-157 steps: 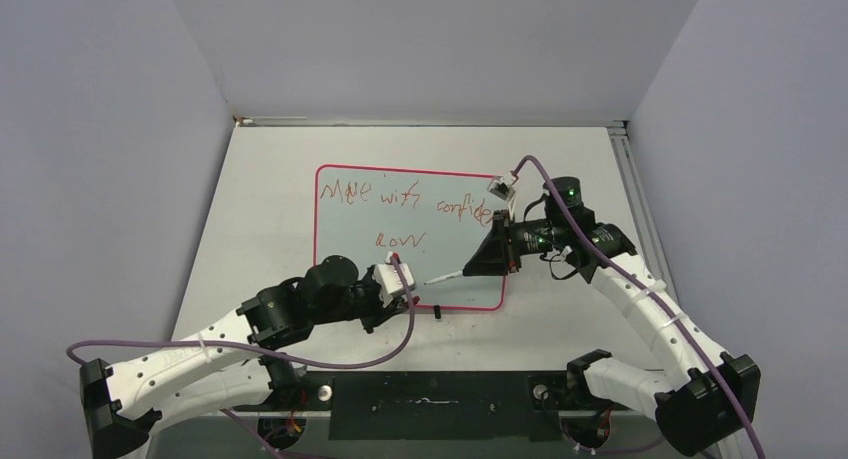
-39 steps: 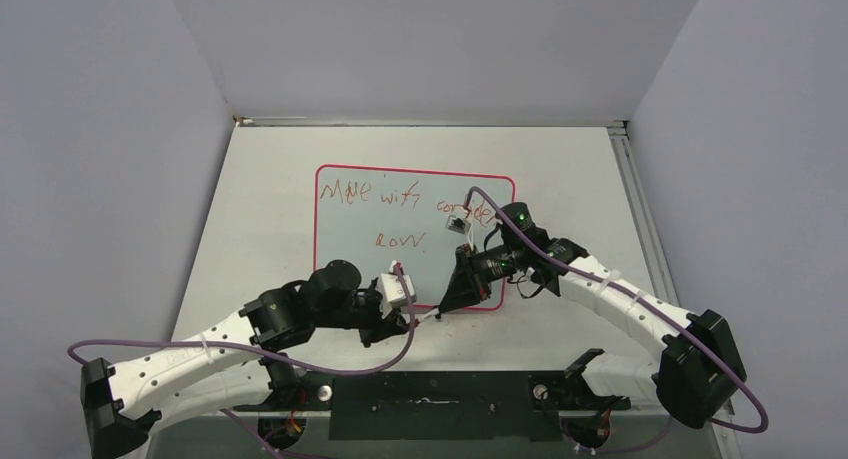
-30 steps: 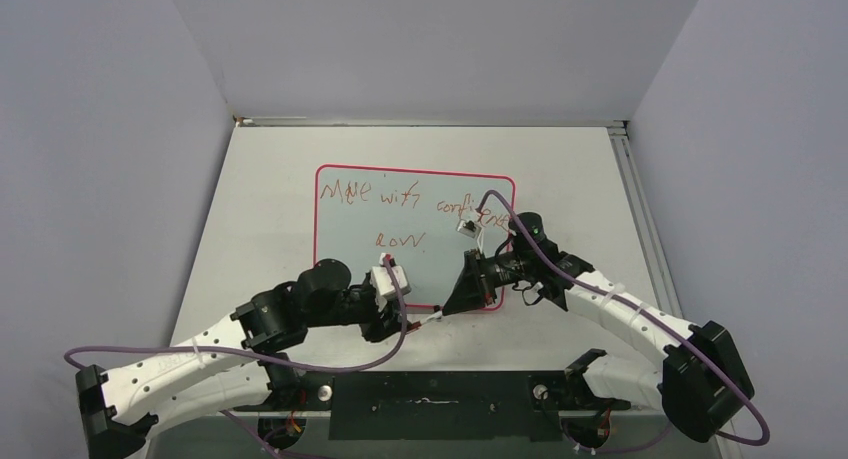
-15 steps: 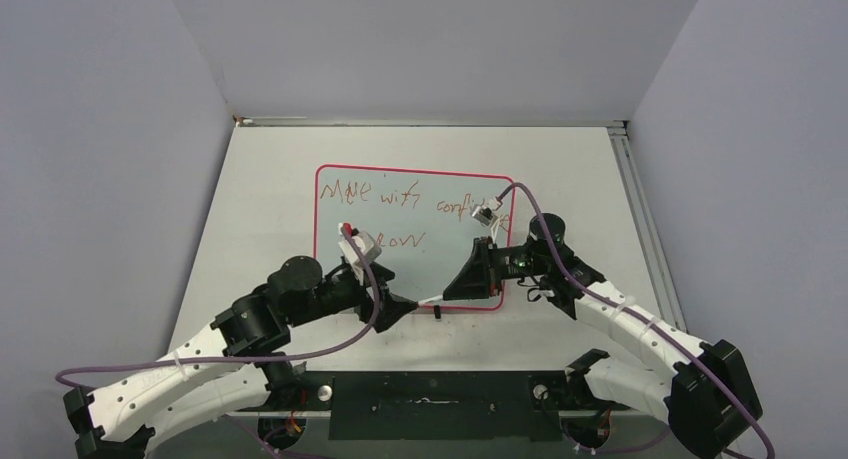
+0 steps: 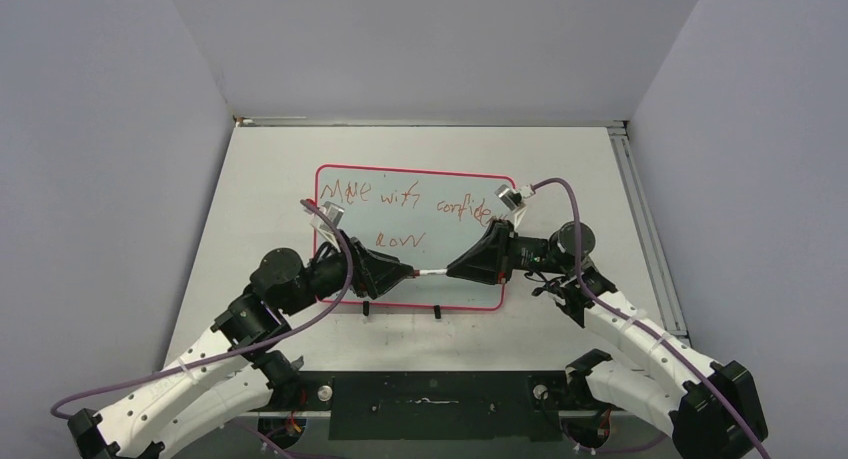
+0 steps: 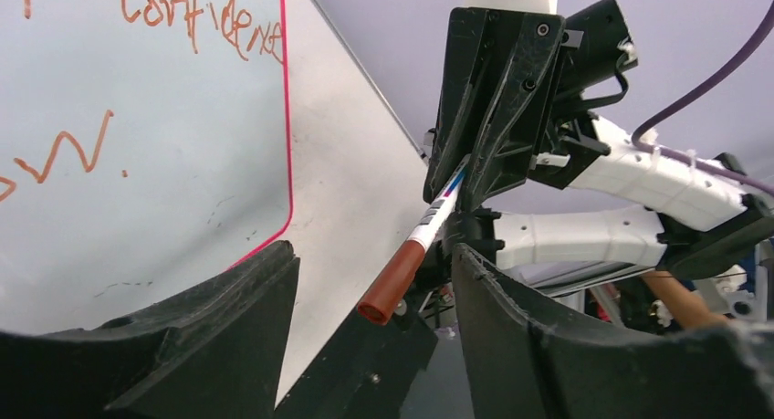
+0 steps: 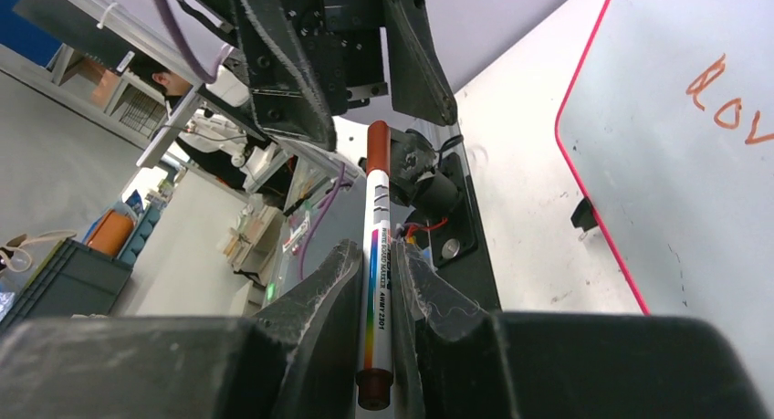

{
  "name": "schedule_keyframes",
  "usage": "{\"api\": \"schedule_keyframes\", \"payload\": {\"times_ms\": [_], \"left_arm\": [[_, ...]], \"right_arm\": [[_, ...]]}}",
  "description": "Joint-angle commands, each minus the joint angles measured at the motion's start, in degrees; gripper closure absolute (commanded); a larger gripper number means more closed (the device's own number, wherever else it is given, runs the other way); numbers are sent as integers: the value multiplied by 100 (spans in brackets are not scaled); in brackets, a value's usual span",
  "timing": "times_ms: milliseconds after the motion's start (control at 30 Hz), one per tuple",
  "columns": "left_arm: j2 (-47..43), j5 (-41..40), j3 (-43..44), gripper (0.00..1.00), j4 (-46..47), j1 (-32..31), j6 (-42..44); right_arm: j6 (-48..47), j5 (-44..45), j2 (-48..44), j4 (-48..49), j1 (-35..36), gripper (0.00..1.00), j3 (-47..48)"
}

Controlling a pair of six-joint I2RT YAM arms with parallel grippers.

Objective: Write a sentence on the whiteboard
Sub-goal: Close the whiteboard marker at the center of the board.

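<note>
Sentence [image 5: 402,193] left-to-right along whiteboard [image 5: 440,234]

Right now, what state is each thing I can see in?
marker: capped, held level above the board.
right gripper: shut on the marker.
left gripper: open, the marker's capped end in its gap, untouched.
whiteboard: flat on the table, written on.
sentence: two red-brown lines.

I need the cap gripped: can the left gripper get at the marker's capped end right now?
Probably yes. The marker has its brown cap between the left gripper's open fingers, nothing in between; the right gripper clamps the other end.
</note>
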Motion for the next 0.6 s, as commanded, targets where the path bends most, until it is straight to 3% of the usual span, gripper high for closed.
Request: {"api": "schedule_keyframes", "payload": {"times_ms": [0,300,467,567], "left_arm": [[-22,613,-112,45,1014,209,-709],[-9,856,-250,67,1420,309,-1005],[-1,922,-334,92,1601,309,-1151],[33,986,-449,100,1799,309,-1282]], "right_arm": [[285,137,-59,984,-36,95,-56],[457,177,-88,1205,-32,95,-38],[513,331,-122,1363,-31,95,-56],[785,461,-90,1827,-27,95,-150]]}}
